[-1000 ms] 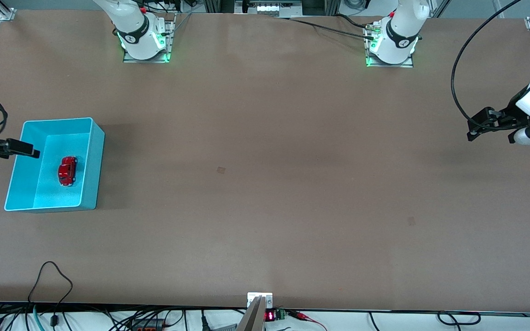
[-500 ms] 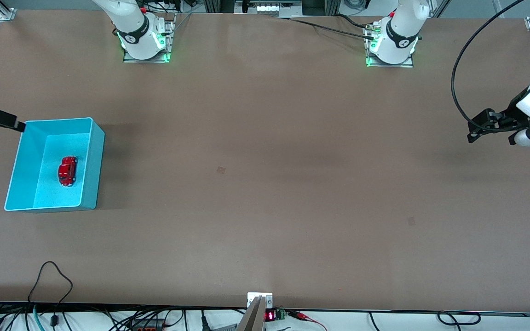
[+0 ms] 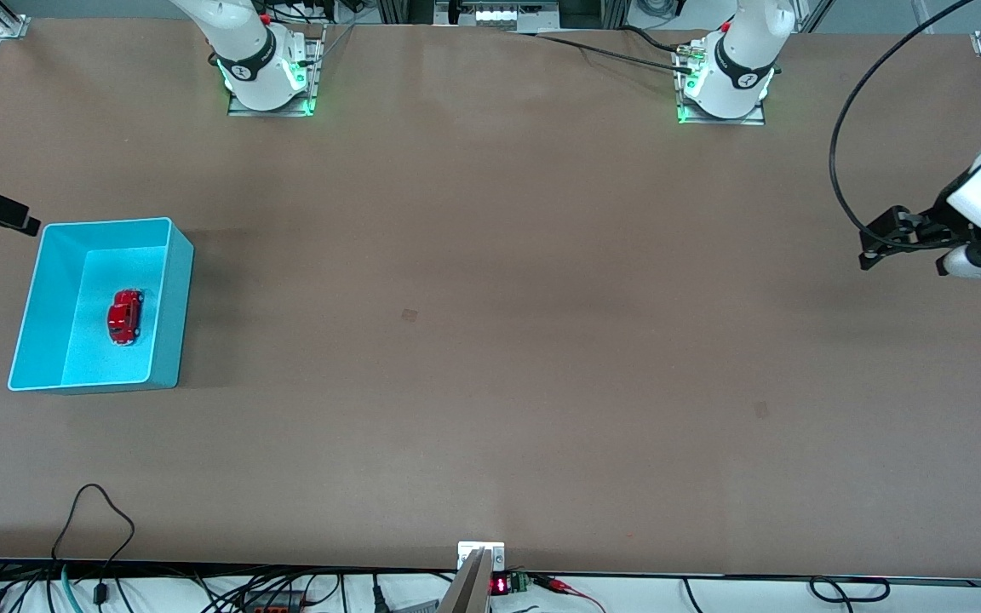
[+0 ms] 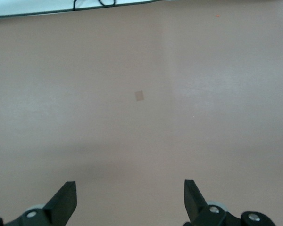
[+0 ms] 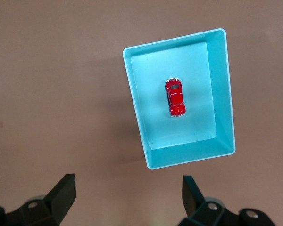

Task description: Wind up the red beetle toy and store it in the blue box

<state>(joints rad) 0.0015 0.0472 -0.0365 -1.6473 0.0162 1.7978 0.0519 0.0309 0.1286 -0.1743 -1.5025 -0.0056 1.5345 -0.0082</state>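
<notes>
Red toy car (image 3: 124, 317) is lying in blue box (image 3: 169, 289). Right gripper (image 5: 127, 197) and left gripper (image 4: 130, 200), fingers released, are hanging, the right one by the box and the left one over bare counter (image 3: 490, 340); any low sweep risks clipping the box.

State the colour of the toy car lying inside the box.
Glossy red; the toy car shows best in the right wrist view, on the floor of the blue box.

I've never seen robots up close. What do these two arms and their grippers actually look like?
Both arms are glossy white with black joint rings, and their bases are lit green. Each ends in a black two-finger gripper: the left gripper sits on a chunky white wrist with a black cable looping to it; of the right gripper little more than a dark finger shows.
</notes>
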